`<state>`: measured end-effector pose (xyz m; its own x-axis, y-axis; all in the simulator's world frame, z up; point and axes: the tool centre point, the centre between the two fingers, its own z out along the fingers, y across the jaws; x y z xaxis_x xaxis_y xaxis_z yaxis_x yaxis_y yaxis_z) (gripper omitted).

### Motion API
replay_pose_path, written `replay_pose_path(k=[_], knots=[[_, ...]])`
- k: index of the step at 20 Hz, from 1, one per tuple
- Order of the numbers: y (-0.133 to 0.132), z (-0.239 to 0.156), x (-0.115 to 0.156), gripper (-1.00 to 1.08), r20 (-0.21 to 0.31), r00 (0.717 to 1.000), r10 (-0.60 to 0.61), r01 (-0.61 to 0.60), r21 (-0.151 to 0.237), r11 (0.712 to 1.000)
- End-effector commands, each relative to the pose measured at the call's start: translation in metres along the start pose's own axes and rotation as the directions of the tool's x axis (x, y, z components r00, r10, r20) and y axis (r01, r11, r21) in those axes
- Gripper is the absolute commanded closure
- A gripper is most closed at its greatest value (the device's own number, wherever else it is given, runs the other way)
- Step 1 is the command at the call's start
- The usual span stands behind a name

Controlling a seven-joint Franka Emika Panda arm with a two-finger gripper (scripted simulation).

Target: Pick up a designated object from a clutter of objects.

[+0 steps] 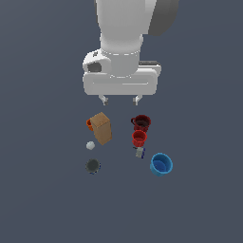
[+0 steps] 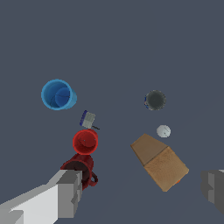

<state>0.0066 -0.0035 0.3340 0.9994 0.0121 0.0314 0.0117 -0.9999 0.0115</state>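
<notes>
Eight small things sit scattered on the dark bench (image 1: pixel 209 209), and the claw (image 1: pixel 120 100) hangs above them with its two fingers spread wide and nothing between them. The little white ball (image 1: pixel 90 145) lies on the bench on the exterior view's left of the group, apart from everything. Nearest to it is the tan box (image 1: pixel 101 128), standing tilted just up and to the right of it, with an orange cup (image 1: pixel 88 124) tucked against the box's far side. Below the ball sits the dark grey round thing (image 1: pixel 92 166), near but not touching.

On the exterior view's right stands a row: the dark-red cup (image 1: pixel 141 122), the red cup (image 1: pixel 139 138) right against it, then the small pale block (image 1: pixel 139 152), and the blue cup (image 1: pixel 161 164) furthest out. A clear lane of bare bench runs between this row and the box. Around the ball the open sides are left and front; the box crowds its upper right.

From the wrist view, one finger (image 2: pixel 70 192) covers part of the dark-red cup (image 2: pixel 81 168), and the other is cut off at the frame edge. The orange cup is nearly hidden behind the box (image 2: pixel 159 162) there, only a sliver showing. The ball (image 2: pixel 163 131) shows plainly between the box and the dark round thing (image 2: pixel 155 100). The pale block (image 2: pixel 88 119) has a dark mark along one edge, too small to read.
</notes>
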Motion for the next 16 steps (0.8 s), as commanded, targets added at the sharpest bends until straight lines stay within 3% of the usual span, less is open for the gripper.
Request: replay_pose_path(k=[1,10,16], knots=[[0.004,0.006,0.002,-0.92,0.002,1.0,0.014,-0.015,0.002,1.0],[0.035,0.065,0.013,-0.92,0.012,0.988,0.152,-0.152,0.021,0.988],[0.074,0.134,0.015,-0.92,0.024,0.95,0.313,-0.313,0.027,0.949]])
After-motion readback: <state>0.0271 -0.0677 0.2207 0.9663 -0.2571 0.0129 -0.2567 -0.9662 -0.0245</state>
